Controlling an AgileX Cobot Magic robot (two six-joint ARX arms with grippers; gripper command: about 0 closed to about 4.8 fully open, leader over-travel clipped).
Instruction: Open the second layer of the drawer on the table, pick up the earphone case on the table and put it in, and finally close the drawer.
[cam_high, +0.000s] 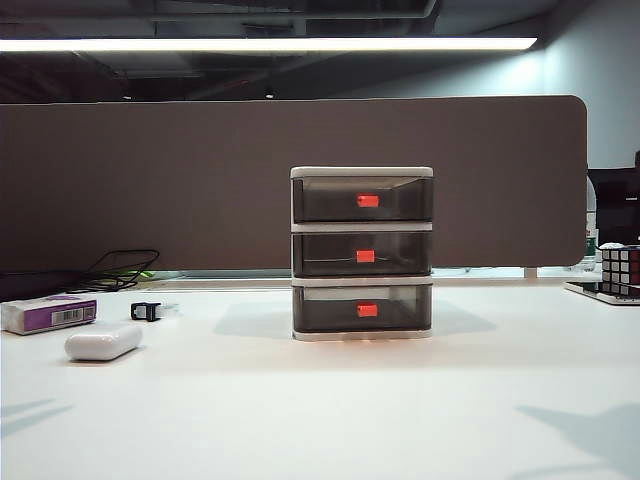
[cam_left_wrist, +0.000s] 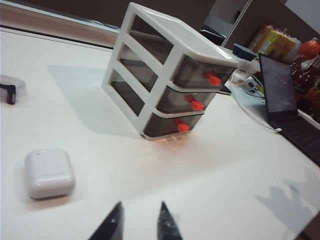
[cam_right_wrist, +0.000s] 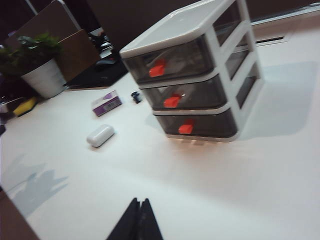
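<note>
Exterior view: white-framed smoky-grey three-drawer cabinet (cam_high: 362, 254) mid-table, all shut; white pill-shaped earphone case (cam_high: 103, 342) near left. Left gripper (cam_left_wrist: 141, 220) narrowly parted, right gripper (cam_right_wrist: 139, 219) pressed closed; both empty, well short, presumably pre-approach.

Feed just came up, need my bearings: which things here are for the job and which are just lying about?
Job: drawer, all layers closed; earphone case; left gripper, slightly open; right gripper, shut.
Lying about: purple box, black clip, cube, cables.
</note>
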